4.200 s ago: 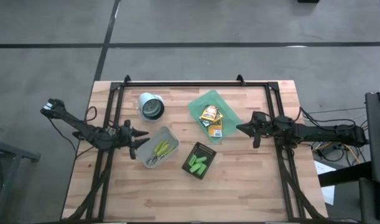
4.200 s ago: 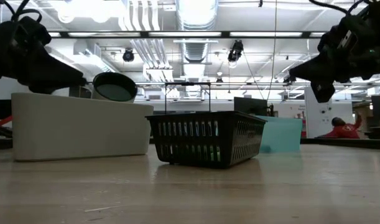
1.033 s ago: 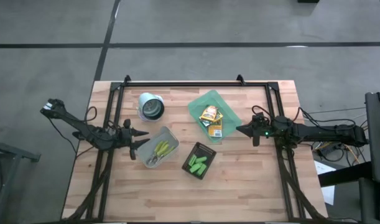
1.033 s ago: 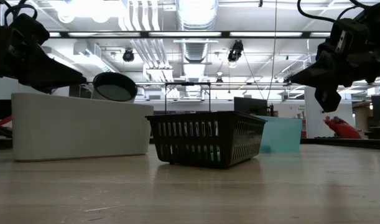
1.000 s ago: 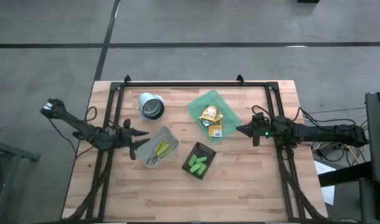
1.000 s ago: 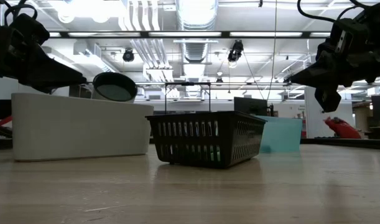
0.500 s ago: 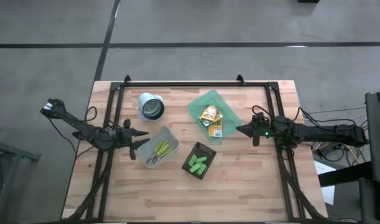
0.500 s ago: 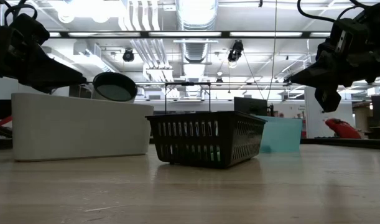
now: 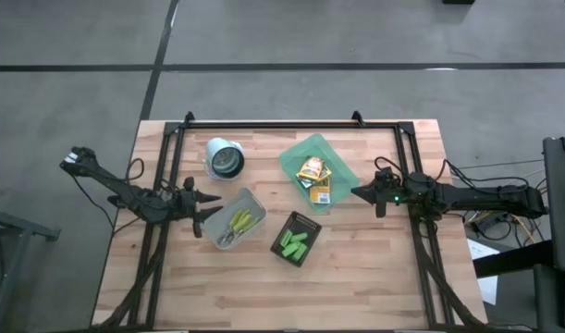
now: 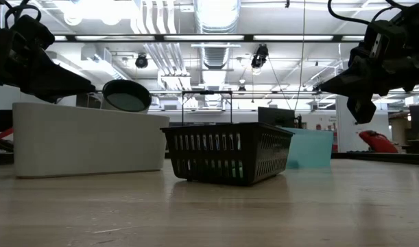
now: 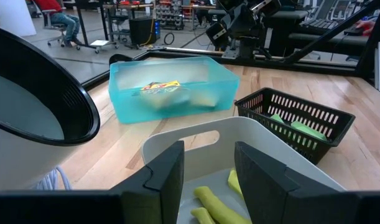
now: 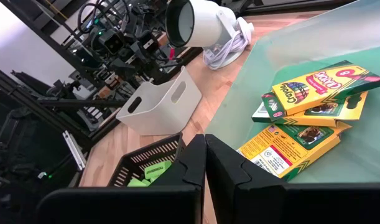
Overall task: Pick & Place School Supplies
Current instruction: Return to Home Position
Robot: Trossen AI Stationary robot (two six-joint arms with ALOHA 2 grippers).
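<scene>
Homing is what we are doing now, and we are judging that doing it well means lifting each arm clear of the bins before folding it back, so no finger clips a rim. The left gripper (image 11: 208, 148) is hovering with its fingers apart over the nearest edge of the white plastic bin with cut-out handles (image 9: 252, 200). The yellow-green-handled scissors (image 9: 236, 225) are lying inside that bin, just ahead of those fingers. The right gripper (image 12: 204, 140) is hanging with its fingers pressed together, holding nothing. Just ahead of it and lower, the three yellow-and-green cardboard crayon boxes (image 12: 308, 115) are resting stacked in the translucent green tray (image 9: 293, 159). Off to that gripper's side, the short bright green erasers (image 9: 294, 242) are sitting in the black slotted basket (image 9: 306, 220). With everything binned, we are judging the sorting finished and are advising a slow, unhurried withdrawal.

Against the pictures from some four seconds ago, the right gripper is posing slightly differently in the low view, and a small green light (image 9: 393, 197) is now glowing on its wrist in the high view. The left arm and all the supplies are lying as before.
</scene>
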